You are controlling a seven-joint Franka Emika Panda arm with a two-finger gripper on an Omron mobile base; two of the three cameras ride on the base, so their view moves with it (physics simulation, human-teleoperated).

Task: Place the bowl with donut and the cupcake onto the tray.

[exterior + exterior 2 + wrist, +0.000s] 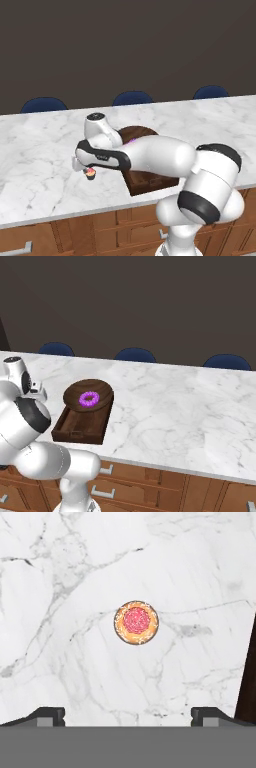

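The end effector (128,714) is positioned above the cupcake (136,622) with its fingers spread to full width and nothing between them. The cupcake stands upright on the marble counter (40,145), directly below the end effector and slightly forward of the midpoint between the fingertips. The tray (95,436) lies to one side of the end effector, near but not touching the cupcake. The bowl (75,393) already rests across the far end of the tray, overlapping its rim, with the donut (89,399) inside it.

Judged from this layout, only the cupcake remains to be moved.

Risks from this position:
- The cupcake is small against the finger spread. A descent that is off centre may push it over or slide it along the counter instead of capturing it.
- Closing too high would pinch the soft topping rather than the wrapper.
- During transfer, the end effector could strike the bowl, which may sit unevenly on the tray rim.

Limits of observation: from the left, the arm covers most of the bowl and tray. The height of the fingertips above the cupcake cannot be determined. The tray handles are hard to distinguish.
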